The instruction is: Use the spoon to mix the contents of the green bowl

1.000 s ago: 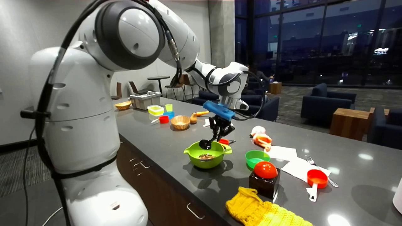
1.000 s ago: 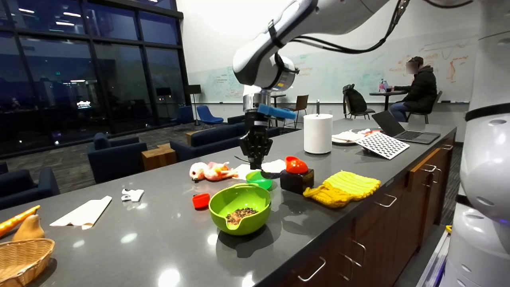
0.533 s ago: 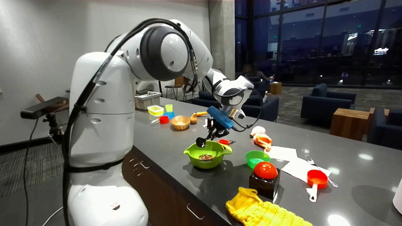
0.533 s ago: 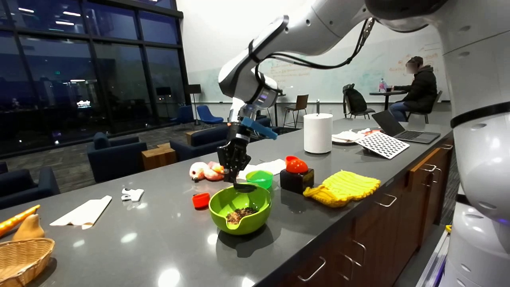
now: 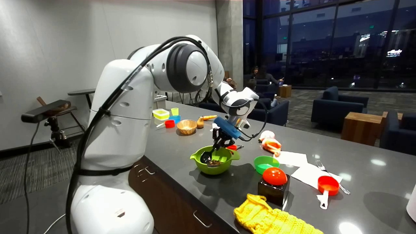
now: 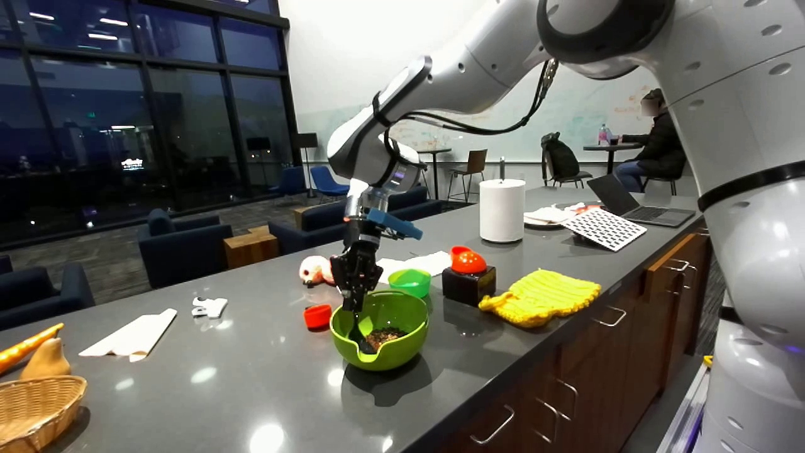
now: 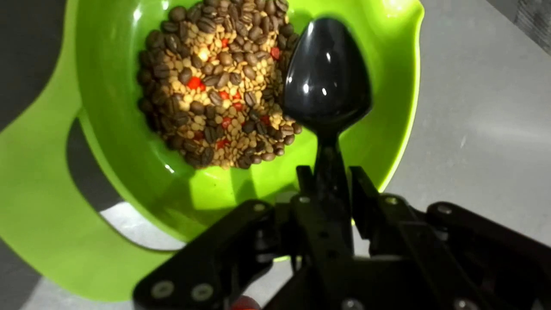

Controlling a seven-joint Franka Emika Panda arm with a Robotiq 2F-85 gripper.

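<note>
Spoon, slim and nearly black, in an exterior view: head down inside the green bowl, toward the spout side, handle slanting up to the hand near the rim. The bowl stands upright on the surface; a red cup sits just behind it, partly hidden.

In an exterior view the spoon dips steeply beside the spout, next to the dry mix. You cannot tell whether its tip touches the bowl. A smaller green dish is near, behind the bowl.

Wrist view: the hand is closed round the spoon handle, fingers on either side, just up from the neck. The spoon's head overlaps the edge of the mix, most of the heap lying to one side. Dark beans lie largely round the outside, pale seeds toward the middle, a few red bits between; judged: blending is partial at most, so you are at the stirring step.

Handling, judged: your spoon looks light, stiff and glossy, likely plastic, not fragile, but slick enough to twist between the fingers under a sideways push. Handle just above the neck is a sound hold. The mix looks loose; sweep low and slowly, or beans may hop out. The bowl looks light too; lean on its wall and you may skate it over the smooth surface
</note>
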